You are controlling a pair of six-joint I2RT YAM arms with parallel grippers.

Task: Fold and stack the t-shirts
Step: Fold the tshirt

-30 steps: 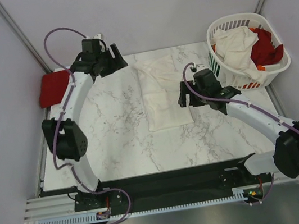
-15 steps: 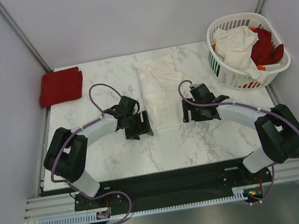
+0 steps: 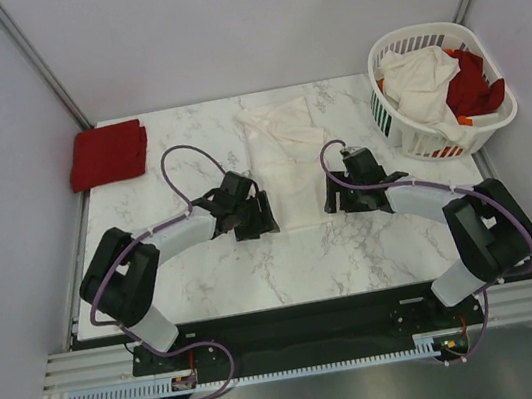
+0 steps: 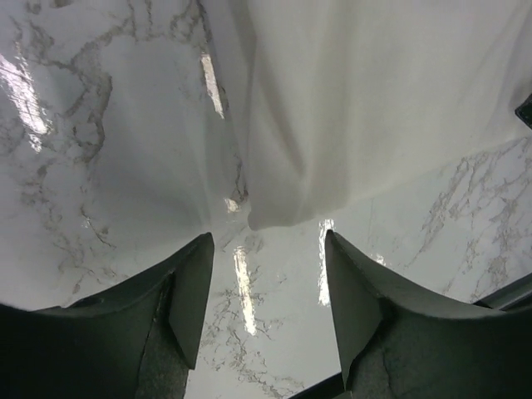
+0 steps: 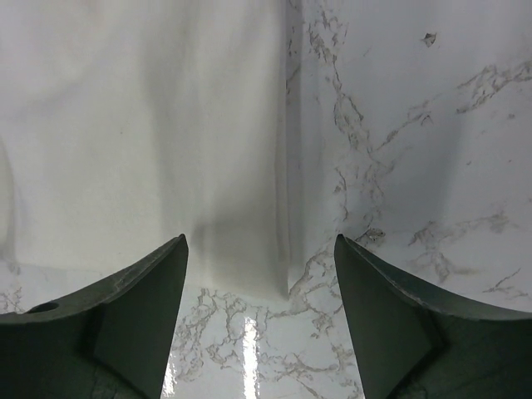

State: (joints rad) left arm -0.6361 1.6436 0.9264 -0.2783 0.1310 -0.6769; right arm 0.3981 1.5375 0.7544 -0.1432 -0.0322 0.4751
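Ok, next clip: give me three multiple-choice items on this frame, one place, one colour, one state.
1. Where on the marble table does the white plastic slatted basket stand? A near edge; B far-right corner; C far-left corner.
2. What colour is the soft cloth t-shirt spread mid-table? A red; B blue; C cream-white.
3. How are the left end effector and right end effector? A both open; B both shut on cloth; C only left open.
B: top view shows it far right. C: pale cloth in every view. A: both wrist views show spread fingers gripping nothing.
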